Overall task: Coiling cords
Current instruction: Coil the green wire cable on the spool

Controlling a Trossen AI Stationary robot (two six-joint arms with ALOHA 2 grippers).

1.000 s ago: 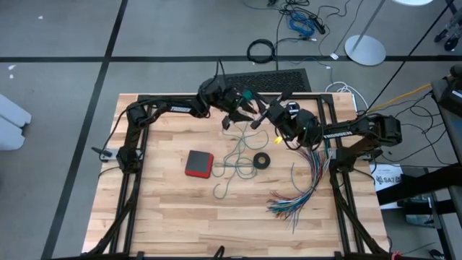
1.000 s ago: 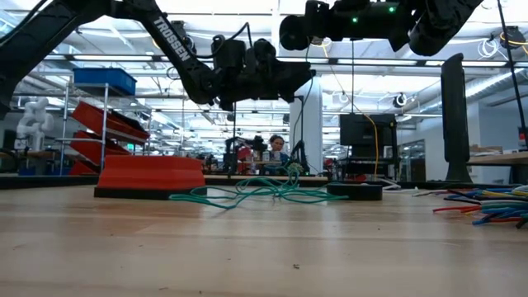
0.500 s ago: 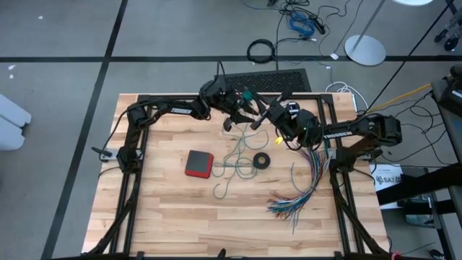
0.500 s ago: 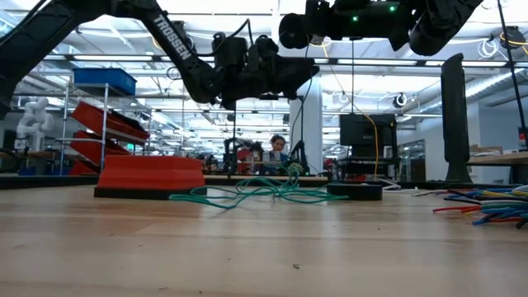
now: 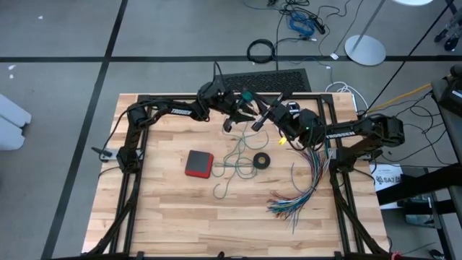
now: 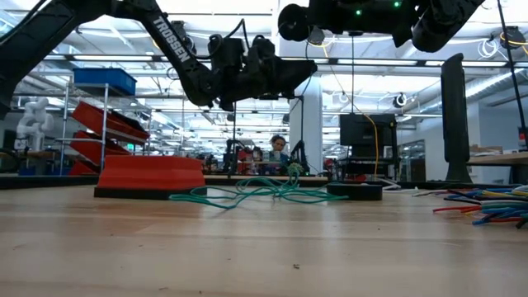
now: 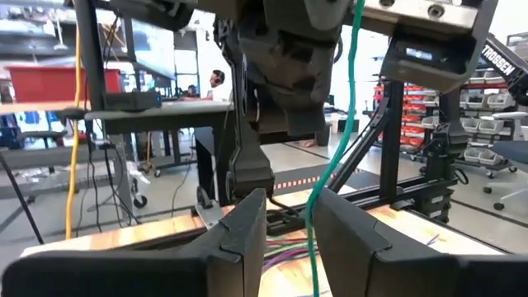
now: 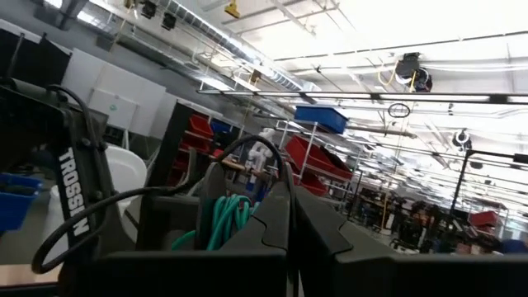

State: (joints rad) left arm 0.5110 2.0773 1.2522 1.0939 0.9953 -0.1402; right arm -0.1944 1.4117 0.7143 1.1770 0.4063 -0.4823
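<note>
The teal-green cord (image 5: 232, 160) lies in a loose tangle on the wooden table's middle (image 6: 256, 191). One strand (image 7: 334, 157) rises from it to the grippers above the far middle. My left gripper (image 5: 242, 119) hangs there open, and the strand runs down through the gap between its fingers (image 7: 290, 206). Whether the strand touches a finger I cannot tell. My right gripper (image 5: 258, 121) faces it from the right, shut (image 8: 290, 219). Several teal loops (image 8: 224, 221) show beside its fingers. My right gripper is shut on the teal-green cord above the table. Its own fingers hide the place of contact. The strand (image 7: 353, 33) hangs down from this gripper, fairly straight, and the rest of the cord lies slack on the table.
A red box (image 5: 198, 163) lies left of the tangle, with a small black ring (image 5: 261, 160) to its right. A fan of multicoloured wires (image 5: 299, 189) covers the near right. Bare wood (image 5: 173, 224) lies at the near left. A person (image 6: 276, 148) sits far behind the table.
My left gripper's fingers have drawn closer together around the hanging teal strand without shutting. Both arms have stayed in place, and the tangle on the table has not moved.
</note>
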